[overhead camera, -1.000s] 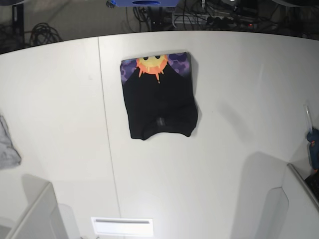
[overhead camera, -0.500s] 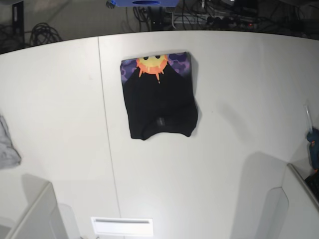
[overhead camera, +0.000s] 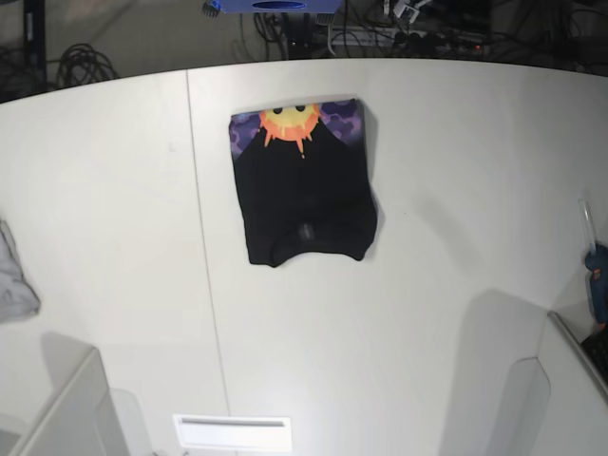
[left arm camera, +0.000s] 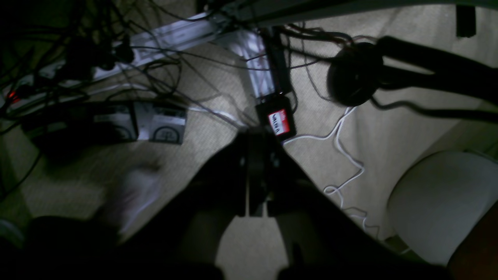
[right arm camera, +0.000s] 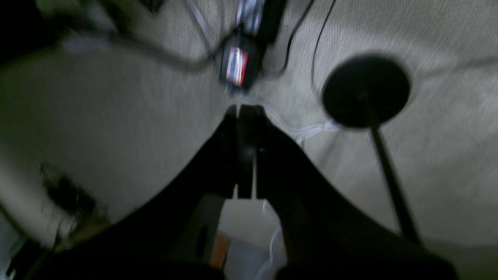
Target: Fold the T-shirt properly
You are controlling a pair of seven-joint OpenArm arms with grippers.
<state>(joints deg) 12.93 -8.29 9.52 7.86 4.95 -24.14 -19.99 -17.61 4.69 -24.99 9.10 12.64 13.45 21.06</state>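
Note:
The T-shirt (overhead camera: 304, 190) lies folded into a compact black rectangle on the white table (overhead camera: 456, 190), back of centre, with a strip of orange-yellow sun face on purple showing at its far edge. Neither arm shows in the base view. In the left wrist view my left gripper (left arm camera: 255, 142) is shut and empty, pointing at the floor beyond the table. In the right wrist view my right gripper (right arm camera: 244, 112) is also shut and empty over the floor. The T-shirt is out of both wrist views.
A small grey cloth (overhead camera: 13, 277) lies at the table's left edge. A blue object (overhead camera: 598, 277) sits at the right edge. Cables, a red-labelled power brick (left arm camera: 278, 121) and a round black stand base (right arm camera: 365, 91) lie on the floor.
The T-shirt has not moved. Only a small shift shows among the cables beyond the table's far edge.

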